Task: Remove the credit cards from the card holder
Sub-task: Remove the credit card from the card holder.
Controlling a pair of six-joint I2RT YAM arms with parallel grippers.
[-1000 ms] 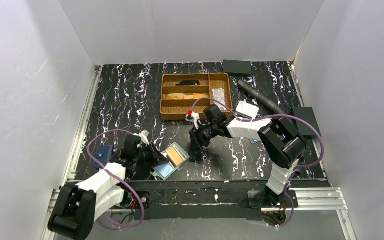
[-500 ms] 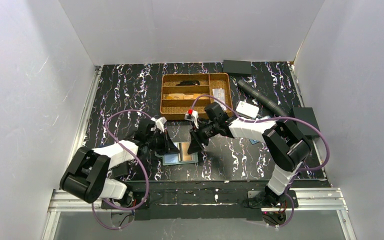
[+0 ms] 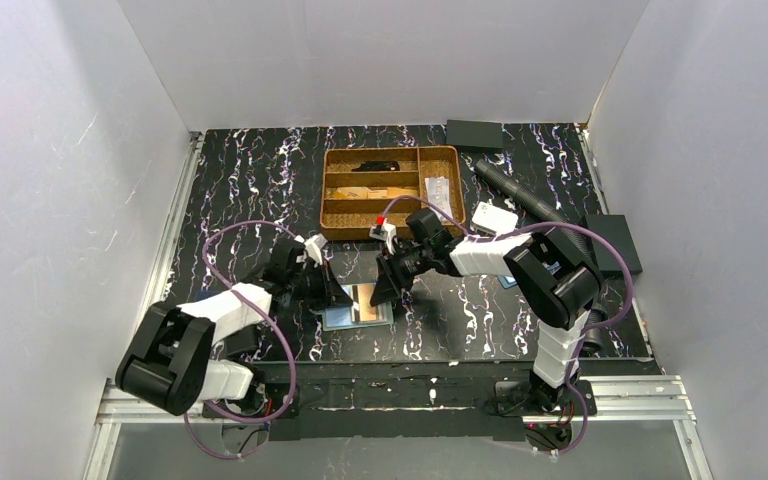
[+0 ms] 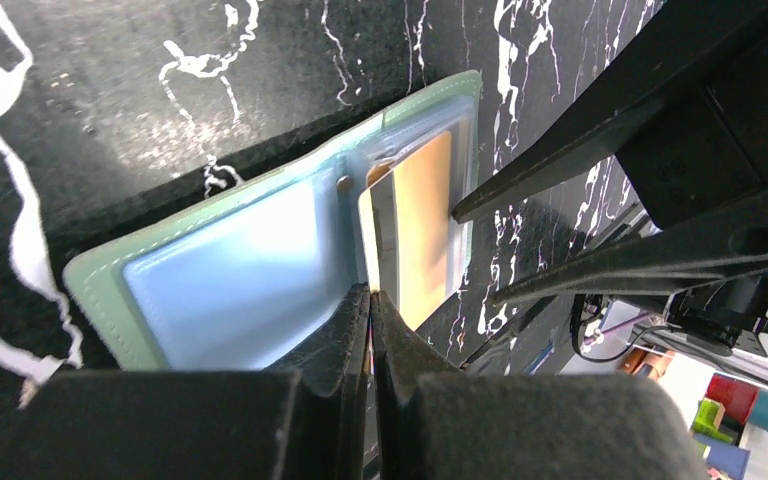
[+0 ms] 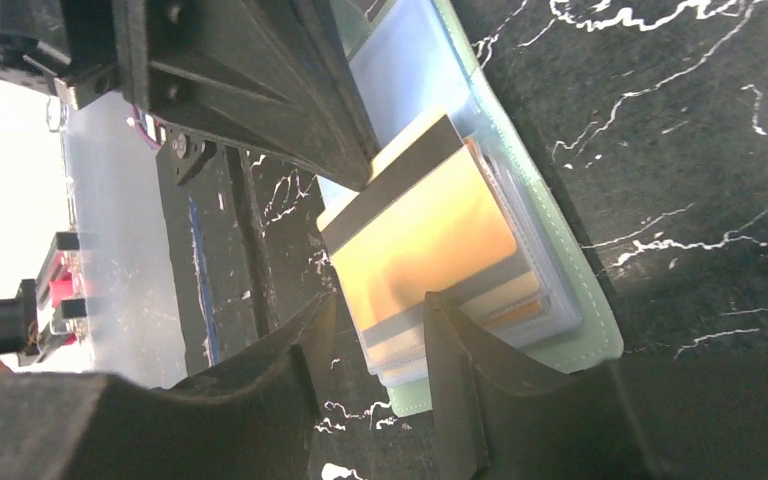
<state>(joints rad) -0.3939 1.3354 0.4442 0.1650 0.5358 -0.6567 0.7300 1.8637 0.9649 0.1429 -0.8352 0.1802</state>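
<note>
Credit cards [image 5: 460, 300] are mostly inside their pocket. We see a stack of them under the clear panel on one half of the card holder [image 3: 345, 318]. It lies open on the surface [image 3: 250, 180] in the lower middle of the top view, between the two arms.

One orange-gold card [image 5: 420, 235] with a dark stripe sits skewed and partway out of that pocket. The left end effector [image 4: 370, 295] is pressed together at that card's corner, and as far as we can judge it is pinching it. The right end effector [image 5: 380, 298] is spread, its tips at the holder's outer edge, one over the end of the stack and one just off its side.

We judge the task barely begun: no card lies free of the holder, the first is only partly drawn out, and the ones beneath it are untouched. The other clear panel shows no card.
</note>
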